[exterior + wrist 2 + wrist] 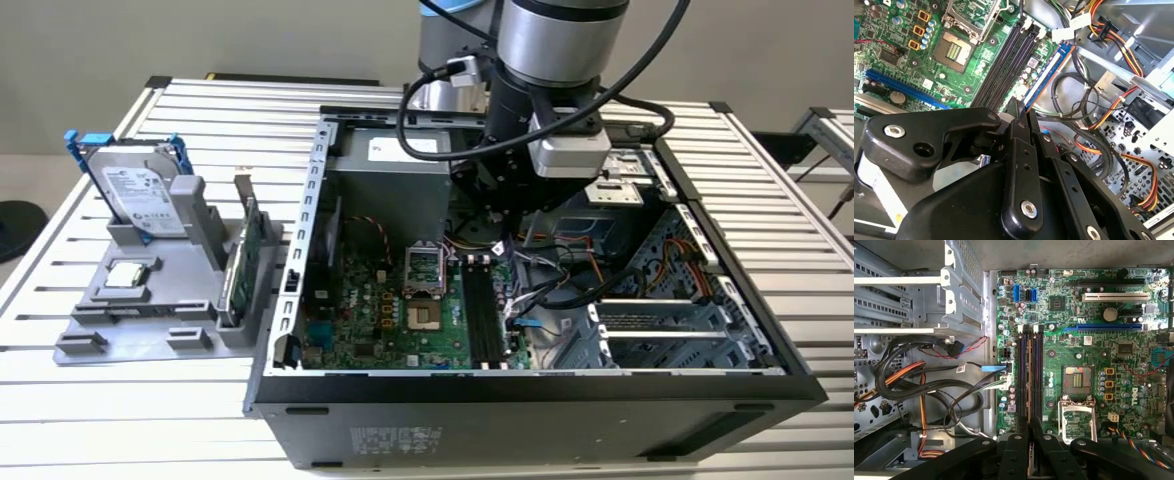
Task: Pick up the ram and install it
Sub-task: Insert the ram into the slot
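My gripper [503, 228] is down inside the open computer case [534, 385], over the motherboard [387, 320]. Its black fingers [1013, 131] are shut on the ram [1029, 380], a thin dark strip seen edge-on in both wrist views [1049, 72]. The ram runs lengthwise along the memory slots [1023, 370] and hangs above them, about over the middle of the bank. In the second wrist view it sits off to the side of the slots [1006, 62], so it is apart from the board. The gripper's fingertips [1029, 426] close together around the middle of the stick.
Bundles of black, orange and yellow cables [924, 385] lie right beside the slots. The processor socket [1078, 382] with its raised metal frame is on the slots' other side. A grey holder [134, 315] at the exterior view's left carries a hard drive [134, 190] and a green card [238, 270].
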{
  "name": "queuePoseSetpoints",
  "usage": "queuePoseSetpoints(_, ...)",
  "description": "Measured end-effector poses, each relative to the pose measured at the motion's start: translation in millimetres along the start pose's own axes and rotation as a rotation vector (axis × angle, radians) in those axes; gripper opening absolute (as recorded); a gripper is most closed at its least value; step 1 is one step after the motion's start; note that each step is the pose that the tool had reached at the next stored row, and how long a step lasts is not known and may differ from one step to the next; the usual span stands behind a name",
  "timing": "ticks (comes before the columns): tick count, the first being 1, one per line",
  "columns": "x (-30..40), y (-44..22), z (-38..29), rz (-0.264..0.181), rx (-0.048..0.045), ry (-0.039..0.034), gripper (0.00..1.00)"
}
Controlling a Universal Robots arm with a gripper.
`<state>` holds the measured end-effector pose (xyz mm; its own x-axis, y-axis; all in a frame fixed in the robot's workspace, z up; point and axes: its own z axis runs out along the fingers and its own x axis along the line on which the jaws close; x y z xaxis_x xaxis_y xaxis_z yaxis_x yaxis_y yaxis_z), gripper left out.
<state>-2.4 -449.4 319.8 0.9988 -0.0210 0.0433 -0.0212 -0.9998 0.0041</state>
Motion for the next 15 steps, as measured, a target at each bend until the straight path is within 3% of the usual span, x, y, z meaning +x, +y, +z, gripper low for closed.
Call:
queuePoseSetpoints(10,-0.5,0.0,14.2,0.0,0.0021,-0.0013,0.0)
queuePoseSetpoints(15,-0.6,0.0,15.3,0.0,0.0018,-0.0014,0.0)
